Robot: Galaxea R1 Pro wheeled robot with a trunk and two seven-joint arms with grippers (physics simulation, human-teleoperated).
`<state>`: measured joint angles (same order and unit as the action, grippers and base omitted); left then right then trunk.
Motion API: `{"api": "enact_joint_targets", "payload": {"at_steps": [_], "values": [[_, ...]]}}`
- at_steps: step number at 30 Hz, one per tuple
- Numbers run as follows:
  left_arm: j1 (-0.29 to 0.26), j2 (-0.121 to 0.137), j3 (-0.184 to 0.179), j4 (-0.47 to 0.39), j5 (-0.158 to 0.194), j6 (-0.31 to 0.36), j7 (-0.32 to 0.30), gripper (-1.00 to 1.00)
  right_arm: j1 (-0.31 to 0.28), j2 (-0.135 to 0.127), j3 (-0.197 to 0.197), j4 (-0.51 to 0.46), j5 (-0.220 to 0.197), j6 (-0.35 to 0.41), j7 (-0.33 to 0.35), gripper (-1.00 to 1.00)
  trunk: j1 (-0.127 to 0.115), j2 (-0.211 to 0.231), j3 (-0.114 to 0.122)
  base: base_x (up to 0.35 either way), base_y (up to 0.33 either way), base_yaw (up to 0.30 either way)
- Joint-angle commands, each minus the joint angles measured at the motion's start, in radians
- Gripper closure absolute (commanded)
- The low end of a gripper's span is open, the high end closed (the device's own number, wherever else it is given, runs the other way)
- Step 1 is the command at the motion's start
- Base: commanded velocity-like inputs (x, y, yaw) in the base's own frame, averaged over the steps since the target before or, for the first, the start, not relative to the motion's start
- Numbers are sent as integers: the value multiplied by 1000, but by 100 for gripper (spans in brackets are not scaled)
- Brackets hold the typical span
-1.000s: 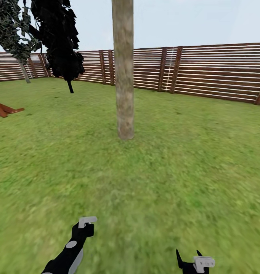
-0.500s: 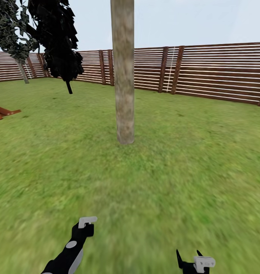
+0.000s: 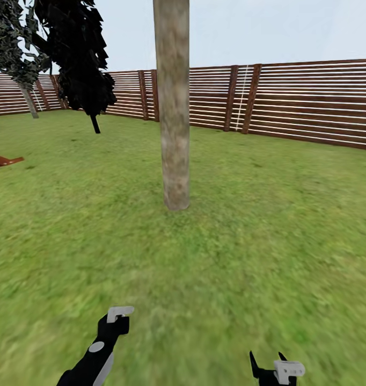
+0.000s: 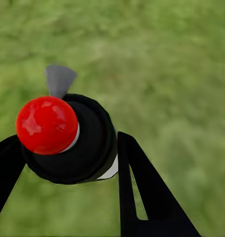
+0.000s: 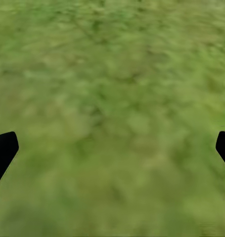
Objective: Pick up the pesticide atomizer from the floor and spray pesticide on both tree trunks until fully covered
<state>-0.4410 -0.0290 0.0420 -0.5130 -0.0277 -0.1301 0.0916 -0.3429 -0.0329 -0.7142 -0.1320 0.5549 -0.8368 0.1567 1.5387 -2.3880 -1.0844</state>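
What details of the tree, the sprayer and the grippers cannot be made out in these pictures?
- Tree trunk: its top is cut off by the head view's upper edge.
- Atomizer between the left gripper's fingers: body hidden behind its cap.
- Right gripper: fingertips cut off at both edges.
- Grass: blurred.

Black arms [image 3: 92,356] with grey patches, black pointed fingers [image 4: 142,192]

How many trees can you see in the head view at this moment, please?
3. A thick pale tree trunk stands mid-lawn straight ahead; a black-leaved tree and a grey-trunked tree stand far left by the fence. Others may lie outside the frame.
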Motion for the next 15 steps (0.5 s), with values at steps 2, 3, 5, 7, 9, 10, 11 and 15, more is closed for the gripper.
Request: {"api": "enact_joint_targets", "payload": {"at_steps": [2,3,5,7,9,10,11,15], "values": [[1,0,0,-5,0,-1,2,100,0,1,1,1,0,-1,1,-100,0,0,0,340,21,0],[1,-1,-1,-9,-1,1,3,100,0,2,1,1,1,-1,2,-100,0,0,0,340,57,0],[1,-3,-2,-13,0,3,4,100,0,4,2,3,2,0,3,-100,0,0,0,340,73,0],[1,-8,-2,-11,0,5,4,100,0,5,2,3,2,0,4,-100,0,0,0,340,79,0],[1,-8,-2,-11,0,4,3,100,0,4,2,2,2,-1,4,-100,0,0,0,340,80,0],[1,-7,-1,-11,0,4,2,100,0,4,2,2,2,-1,3,-100,0,0,0,340,80,0],[1,-7,-1,-10,0,4,1,100,0,4,2,2,2,-1,3,-100,0,0,0,340,80,0],[1,-10,-2,-11,0,3,1,100,-1,4,1,1,1,1,4,-100,0,0,0,340,75,0]]}}
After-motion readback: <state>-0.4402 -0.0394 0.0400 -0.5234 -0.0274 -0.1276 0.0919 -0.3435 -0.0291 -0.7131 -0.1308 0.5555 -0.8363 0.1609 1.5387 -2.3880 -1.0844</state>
